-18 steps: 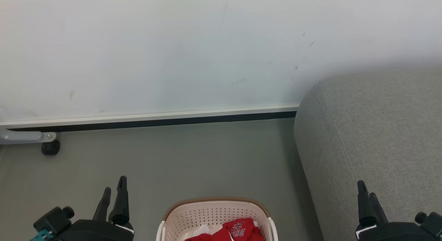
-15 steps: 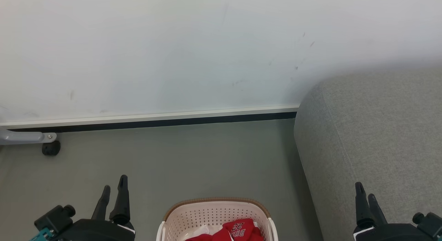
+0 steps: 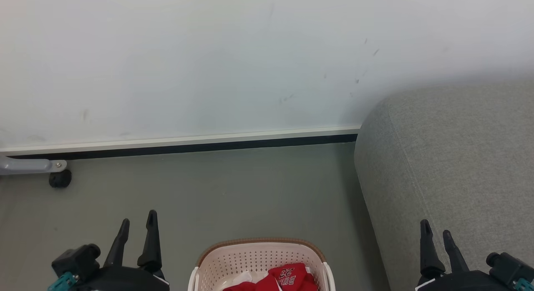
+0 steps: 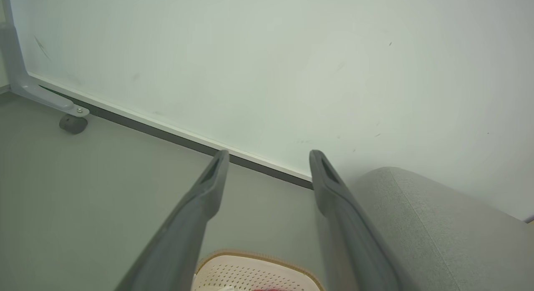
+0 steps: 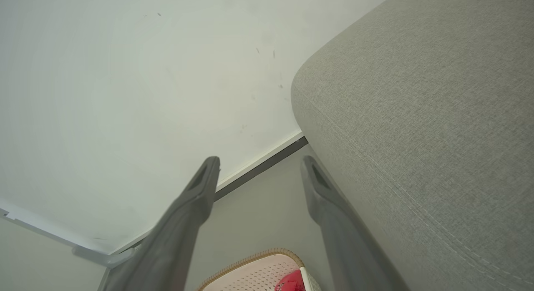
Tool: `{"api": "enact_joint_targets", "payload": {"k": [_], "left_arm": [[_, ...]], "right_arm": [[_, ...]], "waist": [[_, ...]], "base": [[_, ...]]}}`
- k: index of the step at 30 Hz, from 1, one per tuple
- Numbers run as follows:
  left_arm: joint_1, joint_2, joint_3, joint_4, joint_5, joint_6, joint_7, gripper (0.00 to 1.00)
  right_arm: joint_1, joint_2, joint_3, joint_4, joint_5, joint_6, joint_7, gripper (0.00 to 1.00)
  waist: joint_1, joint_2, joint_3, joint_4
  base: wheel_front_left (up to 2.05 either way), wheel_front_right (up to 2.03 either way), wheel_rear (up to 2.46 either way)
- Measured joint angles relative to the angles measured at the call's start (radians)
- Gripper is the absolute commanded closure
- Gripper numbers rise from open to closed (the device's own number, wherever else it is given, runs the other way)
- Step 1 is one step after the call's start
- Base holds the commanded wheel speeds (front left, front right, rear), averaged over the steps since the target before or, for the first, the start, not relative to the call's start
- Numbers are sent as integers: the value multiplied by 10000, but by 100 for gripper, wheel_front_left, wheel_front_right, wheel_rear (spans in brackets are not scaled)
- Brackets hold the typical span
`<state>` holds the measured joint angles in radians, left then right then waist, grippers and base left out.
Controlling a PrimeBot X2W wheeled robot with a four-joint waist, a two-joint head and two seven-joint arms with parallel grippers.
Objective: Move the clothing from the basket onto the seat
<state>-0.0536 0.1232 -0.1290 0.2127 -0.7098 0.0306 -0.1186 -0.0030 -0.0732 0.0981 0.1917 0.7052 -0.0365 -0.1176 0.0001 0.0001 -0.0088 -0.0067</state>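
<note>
Head view. Left gripper (image 3: 138, 217) over bare grey floor (image 3: 233, 186), fingers apart, nothing between them. Right gripper (image 3: 435, 227) in front of the sofa (image 3: 450, 166), fingers apart, nothing held. The laundry basket (image 3: 260, 242) stands on the floor between the two grippers, well out from the wall (image 3: 208, 66), near the sofa's rounded end but not touching it. The red clothing (image 3: 288, 276) lies inside the basket with white lettering showing; a white piece lies just beside it. A black caster (image 3: 59, 179) on a grey metal leg sits at the floor's far edge, under the wall's dark base strip.

Left wrist view. Left gripper (image 4: 269, 154) spread wide, empty; floor and base strip show through the gap. The basket's brown rim (image 4: 254, 256) lies below, between the fingers. The sofa's end (image 4: 438, 224) is beyond the right-hand finger. The caster (image 4: 73, 123) sits at the wall's foot.

Right wrist view. Right gripper (image 5: 260, 161) spread wide, empty. The sofa (image 5: 417, 116) rises close along one finger; I cannot tell whether they touch. The basket rim (image 5: 250, 259) lies below the fingers, with a bit of red clothing (image 5: 290, 281) inside at its sofa-side end.
</note>
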Motion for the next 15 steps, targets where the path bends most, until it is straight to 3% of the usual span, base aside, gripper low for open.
{"api": "enact_joint_targets", "payload": {"k": [15], "left_arm": [[4,205,-274,-21,2209,349,-541,0]], "right_arm": [[141,-63,493,-48,-2140,-353,-566,0]], "waist": [[0,0,30,8]], "base": [[0,0,0]]}}
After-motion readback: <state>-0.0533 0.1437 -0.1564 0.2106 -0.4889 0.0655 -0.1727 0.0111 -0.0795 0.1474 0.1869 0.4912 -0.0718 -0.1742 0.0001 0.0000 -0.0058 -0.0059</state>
